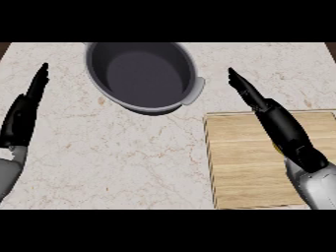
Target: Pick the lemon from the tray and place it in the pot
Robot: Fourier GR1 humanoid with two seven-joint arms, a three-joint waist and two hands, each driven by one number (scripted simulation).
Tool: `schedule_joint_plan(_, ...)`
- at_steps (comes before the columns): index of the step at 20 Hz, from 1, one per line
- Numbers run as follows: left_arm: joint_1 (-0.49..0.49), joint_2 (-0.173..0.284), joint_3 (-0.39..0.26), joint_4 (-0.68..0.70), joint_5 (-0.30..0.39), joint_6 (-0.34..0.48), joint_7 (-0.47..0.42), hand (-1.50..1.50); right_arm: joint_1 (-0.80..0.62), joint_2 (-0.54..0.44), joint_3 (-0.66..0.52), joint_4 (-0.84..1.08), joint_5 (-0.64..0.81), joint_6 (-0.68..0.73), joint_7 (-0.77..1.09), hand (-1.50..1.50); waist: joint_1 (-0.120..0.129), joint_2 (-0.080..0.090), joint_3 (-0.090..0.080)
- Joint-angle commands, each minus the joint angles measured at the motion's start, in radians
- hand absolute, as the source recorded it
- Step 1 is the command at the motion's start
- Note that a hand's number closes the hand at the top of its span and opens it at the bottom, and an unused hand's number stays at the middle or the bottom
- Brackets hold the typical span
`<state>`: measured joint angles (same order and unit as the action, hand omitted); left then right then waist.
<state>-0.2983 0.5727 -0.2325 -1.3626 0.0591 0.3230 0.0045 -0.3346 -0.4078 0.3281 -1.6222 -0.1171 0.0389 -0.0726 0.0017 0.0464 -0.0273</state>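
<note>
Extending straight-fingered, right robot hand (261,103) above tray (236,162), grasping nothing, left robot hand (26,110) likewise released

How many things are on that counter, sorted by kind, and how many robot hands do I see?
Pot: 1
Wooden tray: 1
Lemon: 1 partly in sight
Robot hands: 2, left hand and right hand
Total: 5

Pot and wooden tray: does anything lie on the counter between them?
Head view: only bare marble counter lies between the pot and the tray; the right hand's straight fingers hang above that gap.
</note>
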Motion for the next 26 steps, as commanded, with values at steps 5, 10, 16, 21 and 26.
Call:
schedule_joint_plan(5, 0.021, -0.171, 0.009, -0.061, 0.176, -0.036, 0.06, 0.0, 0.051, -0.008, 0.088, 0.004, -0.363, 0.48, -0.112, -1.5, 0.039, -0.029, 0.032)
schedule_joint_plan(10, 0.068, -0.243, 0.007, -0.111, 0.269, -0.045, 0.125, 0.0, 0.057, -0.163, -0.191, 0.063, -0.19, 0.398, -0.492, -1.5, -0.008, -0.041, 0.038)
schedule_joint_plan(16, 0.076, -0.226, 0.023, -0.137, 0.279, -0.051, 0.141, 0.0, 0.11, -0.352, -0.333, 0.209, -0.174, 0.678, -0.902, -1.5, 0.001, -0.038, 0.034)
schedule_joint_plan(21, 0.079, -0.263, -0.024, -0.185, 0.258, -0.024, 0.166, 0.0, 0.094, -0.566, -0.392, 0.303, -0.024, 0.628, -0.976, -1.5, 0.012, -0.036, 0.035)
schedule_joint_plan(26, 0.103, -0.251, -0.019, -0.226, 0.265, -0.02, 0.2, 0.0, 0.131, -0.7, -0.351, 0.307, 0.098, 0.574, -1.082, -1.5, 0.021, -0.04, 0.033)
